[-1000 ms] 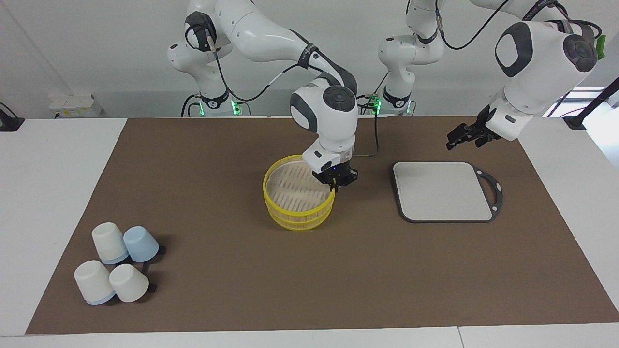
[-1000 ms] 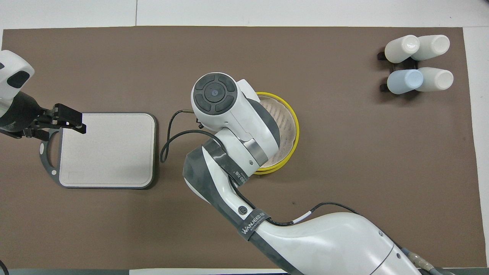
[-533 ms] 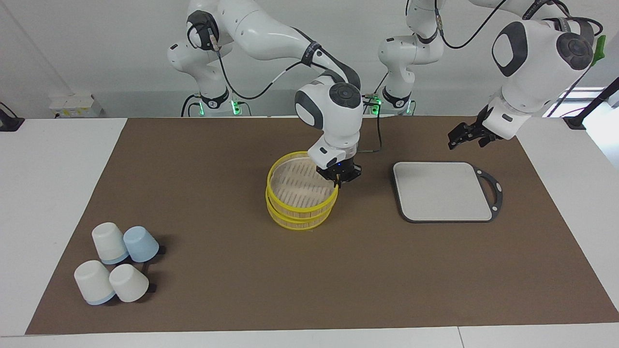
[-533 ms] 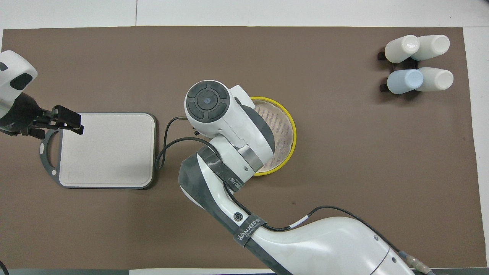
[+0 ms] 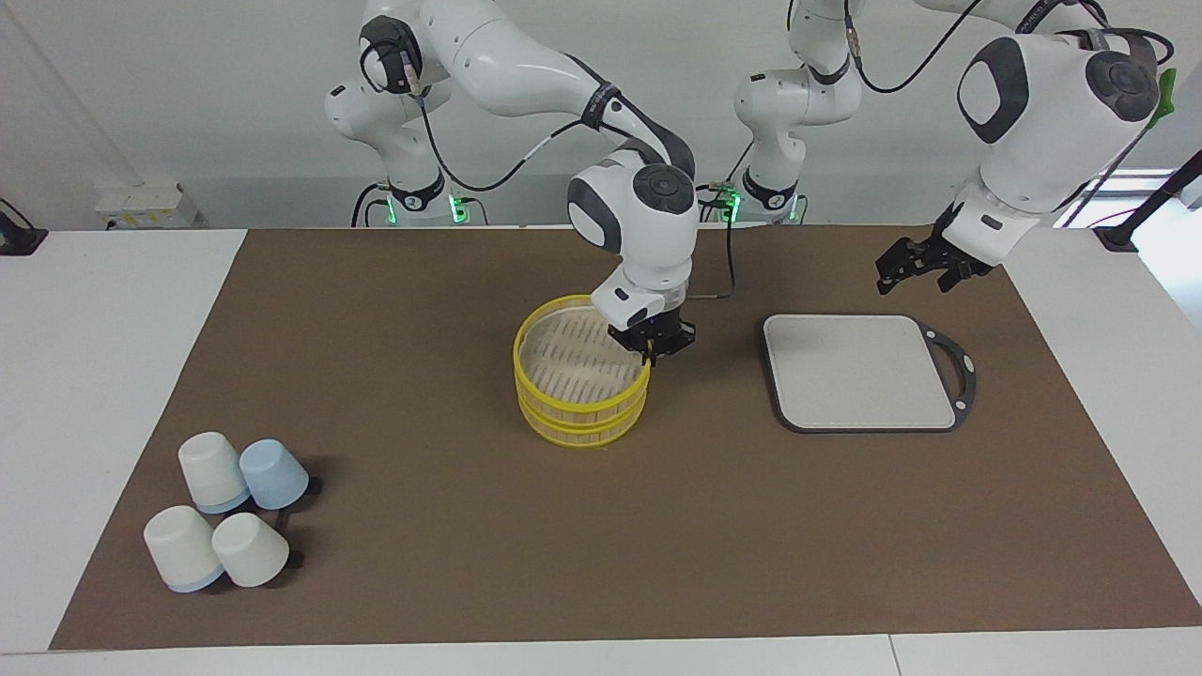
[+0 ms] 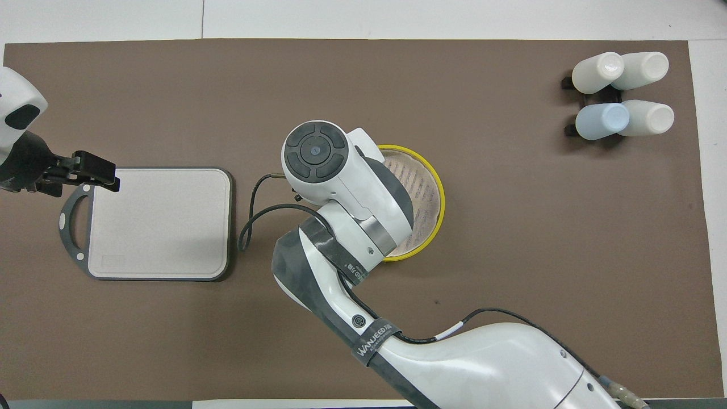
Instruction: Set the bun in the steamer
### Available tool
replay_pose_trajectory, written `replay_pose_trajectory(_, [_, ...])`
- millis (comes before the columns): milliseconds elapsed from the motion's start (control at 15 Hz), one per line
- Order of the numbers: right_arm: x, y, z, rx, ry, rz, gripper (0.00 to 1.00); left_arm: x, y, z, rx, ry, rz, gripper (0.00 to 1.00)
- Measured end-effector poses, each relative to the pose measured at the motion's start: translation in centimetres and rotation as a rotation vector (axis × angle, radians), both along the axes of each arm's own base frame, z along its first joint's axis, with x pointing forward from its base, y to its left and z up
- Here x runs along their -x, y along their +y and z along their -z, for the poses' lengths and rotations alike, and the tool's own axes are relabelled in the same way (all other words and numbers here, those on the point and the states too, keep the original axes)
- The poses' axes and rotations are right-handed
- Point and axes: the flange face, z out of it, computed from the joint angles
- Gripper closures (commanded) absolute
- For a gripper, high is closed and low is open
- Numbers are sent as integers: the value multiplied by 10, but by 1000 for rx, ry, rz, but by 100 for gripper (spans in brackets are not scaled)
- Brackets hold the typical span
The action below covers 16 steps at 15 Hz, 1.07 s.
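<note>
The steamer point(image 5: 573, 361) stands mid-mat as two stacked yellow-rimmed tiers with a bare slatted floor on top. My right gripper point(image 5: 650, 355) is shut on the upper tier's rim, on the side toward the left arm's end. In the overhead view the right wrist covers that gripper and part of the steamer point(image 6: 440, 199). My left gripper point(image 5: 892, 268) hangs open and empty over the grey board's handle end; it also shows in the overhead view point(image 6: 105, 173). The bun is out of view.
A grey rectangular board point(image 5: 859, 371) with a dark handle ring lies beside the steamer toward the left arm's end point(image 6: 159, 221). Several upturned white and pale blue cups point(image 5: 230, 512) cluster at the right arm's end, farther from the robots point(image 6: 619, 94).
The right gripper shifted the upper tier, which was skewed on the lower one and now sits squarely on it. The left gripper drifted slightly toward its own end of the table.
</note>
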Motion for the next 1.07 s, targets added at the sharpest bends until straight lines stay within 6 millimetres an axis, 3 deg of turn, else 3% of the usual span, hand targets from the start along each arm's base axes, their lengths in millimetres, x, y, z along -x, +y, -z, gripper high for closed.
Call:
replay_pose_trajectory(400, [0,-1,1,-5,-6,2,100,17,0,-16,-1,10,6,0])
replay_pose_trajectory(467, [0,-1,1,-6,-7,2,94,18,0,-17,-1,7,6,0])
replay_pose_trajectory(600, [1,-2,1,-7,-9,2,0,18,0,-18,-1,4,6,0])
replay_pose_trajectory(933, [3,-1,-1,-13,-15,-1,0,18,-3,-18,-1,3,11,0])
replay_pose_trajectory(1067, [1,-2,-17,-30,-37,2,0,18,-4,-18,-1,3,12,0])
